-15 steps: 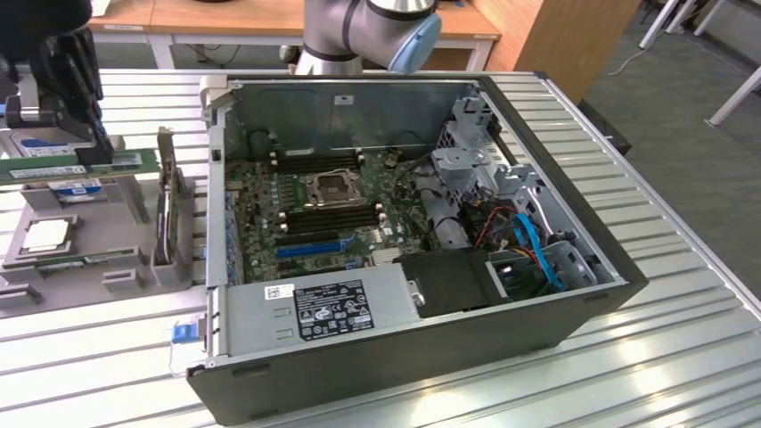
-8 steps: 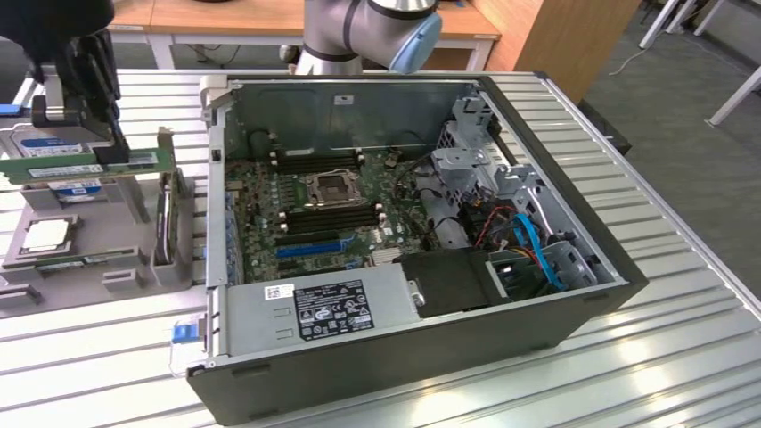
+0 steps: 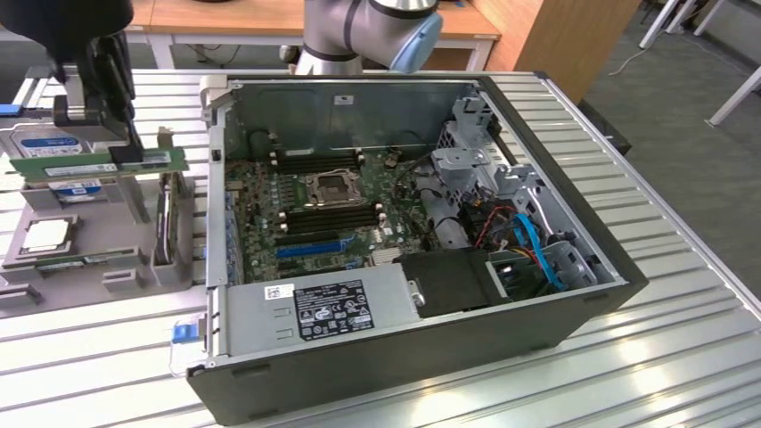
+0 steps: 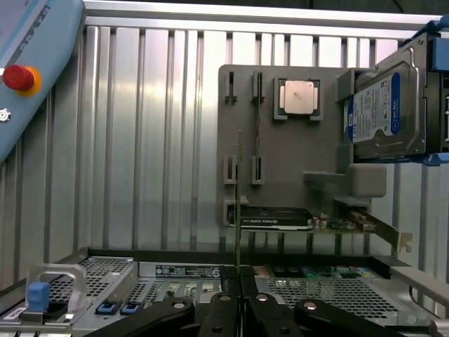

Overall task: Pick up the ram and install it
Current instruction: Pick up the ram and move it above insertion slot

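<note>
- The claw is clenched on the ram, its two black fingers pinching the thin board from both flat faces.
- In the exterior view the ram sits level and lengthwise in the grip, a long narrow green strip sticking out past the fingers on both sides.
- In the wrist view the same board appears edge-on, as a thin upright line rising from between the fingertips.
- The ram is outside the computer case, to the exterior view's left of it. It hangs over the gray holder and is not in any motherboard slot.
- The claw points straight down over the holder, its dark boxy body above the ram. The arm's gray and light-blue joint stands behind the case.
- The holder is a matte gray moulded block with raised posts and narrow slots.
- On the holder lie a square silver processor and a metal hard drive with a blue and white label.
- The case lies open on its side with dark outer walls and a bare sheet-metal interior.
- Inside it are a green motherboard with long black slots and a gray power supply carrying a black label.
- Everything rests on a surface of ribbed, shiny aluminium slats.
</note>
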